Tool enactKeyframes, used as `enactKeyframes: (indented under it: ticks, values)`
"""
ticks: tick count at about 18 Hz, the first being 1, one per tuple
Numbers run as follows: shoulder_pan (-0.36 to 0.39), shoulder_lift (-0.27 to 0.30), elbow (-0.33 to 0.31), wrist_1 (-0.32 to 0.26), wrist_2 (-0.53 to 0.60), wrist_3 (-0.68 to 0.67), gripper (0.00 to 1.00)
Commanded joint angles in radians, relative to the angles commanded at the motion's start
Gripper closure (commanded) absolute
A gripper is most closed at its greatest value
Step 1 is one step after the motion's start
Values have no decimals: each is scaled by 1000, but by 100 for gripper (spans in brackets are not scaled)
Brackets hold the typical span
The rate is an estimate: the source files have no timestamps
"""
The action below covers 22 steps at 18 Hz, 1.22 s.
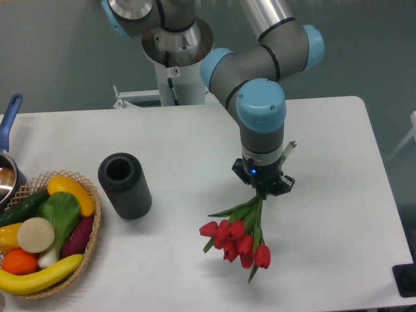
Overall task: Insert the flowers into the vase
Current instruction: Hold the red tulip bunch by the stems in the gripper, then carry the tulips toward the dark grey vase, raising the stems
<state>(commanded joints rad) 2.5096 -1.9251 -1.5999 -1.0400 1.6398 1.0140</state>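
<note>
Jaws: your gripper [262, 190] is clamped on the stems of the flowers [239, 239] | Where: bunch hangs heads-down over the table [325, 130], well right of the vase [125, 185] | Handling: likely light, soft, bendy; keep hold on the stems, never the heads | Count: one bunch, about nine tulips; one vase; one basket [91, 250].

Wicker basket [91, 195] of toy fruit and vegetables at white table's [195, 136] left edge, blue-handled pot [8, 170] behind.
</note>
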Motion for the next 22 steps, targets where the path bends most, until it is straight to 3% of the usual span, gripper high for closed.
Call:
enactKeyframes:
  ticks: [12,16,22]
  values:
    - [-6,-12,2,31,-80,3,100]
    - [6,-6,-6,83,-259,-8,100]
    - [14,26,-11,75,-452,-41,100]
